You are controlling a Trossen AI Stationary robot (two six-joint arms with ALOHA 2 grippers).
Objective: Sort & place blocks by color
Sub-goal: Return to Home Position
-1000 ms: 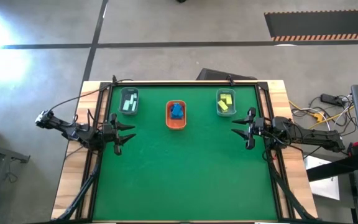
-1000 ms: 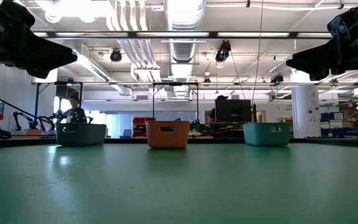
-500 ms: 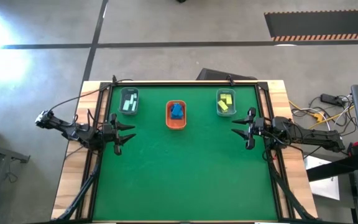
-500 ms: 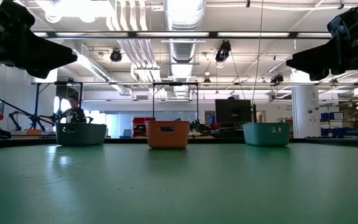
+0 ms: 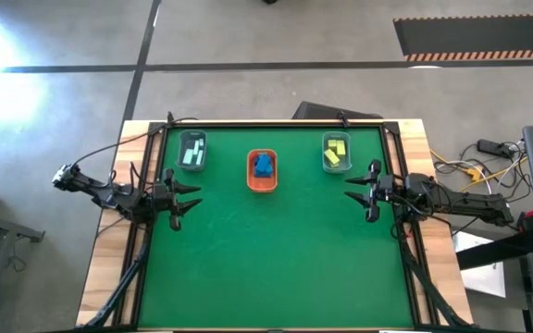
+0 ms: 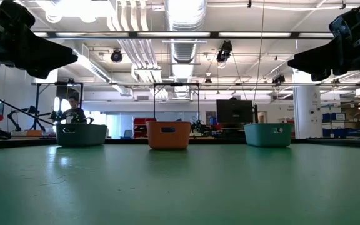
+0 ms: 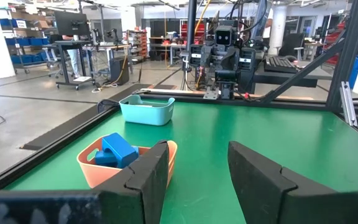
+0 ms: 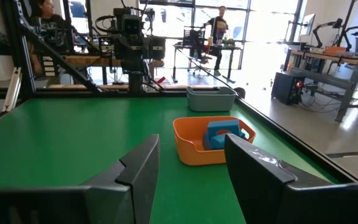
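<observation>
While both dark arms hang at opposite sides of the green-topped table (image 5: 276, 264), every small block lies sorted in a row of three plastic bins along the far edge. The pale mint-green rectangular blocks (image 5: 192, 154) sit in the grey plastic bin (image 6: 81, 134) on the left. The dark blue rectangular blocks (image 5: 264, 165) are heaped in the orange plastic bin (image 6: 168, 135) at the centre, and the yellow rectangular blocks (image 5: 336, 154) lie in the teal plastic bin (image 6: 267, 134) on the right. The left gripper (image 5: 186, 203) hovers above the mat near the table's left edge, just in front of the grey bin, its fingers spread apart and holding nothing. The right gripper (image 5: 359, 197) mirrors it at the right edge, in front of the teal bin, likewise released and empty. A person (image 6: 74, 112) sits among the workbenches in the room beyond.
</observation>
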